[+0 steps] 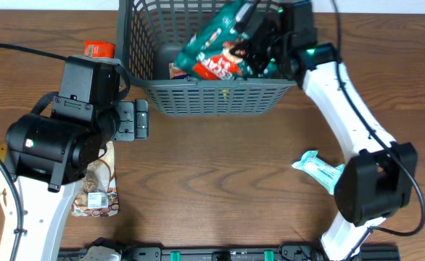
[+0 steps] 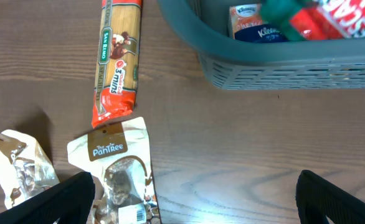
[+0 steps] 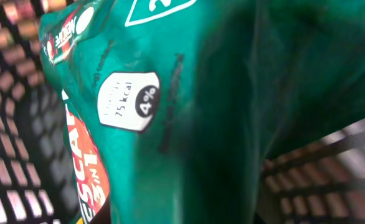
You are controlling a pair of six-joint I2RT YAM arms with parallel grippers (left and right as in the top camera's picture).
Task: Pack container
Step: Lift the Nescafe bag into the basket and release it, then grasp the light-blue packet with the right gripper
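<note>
The container (image 1: 212, 98), a dark grey slotted basket, stands at the back centre of the table. Its front wall also shows in the left wrist view (image 2: 282, 68). My right gripper (image 1: 262, 42) is over the basket, shut on a green and red coffee packet (image 1: 216, 52) that hangs partly inside. The packet fills the right wrist view (image 3: 170, 112) and hides the fingers. A Kleenex pack (image 2: 252, 25) lies in the basket. My left gripper (image 2: 201, 205) is open and empty above the table, left of the basket.
A long spaghetti packet (image 2: 117, 62), a PanTree snack bag (image 2: 120, 180) and another pale bag (image 2: 17, 168) lie on the table at the left. A teal packet (image 1: 320, 170) lies at the right. A red-topped item (image 1: 98, 49) sits left of the basket.
</note>
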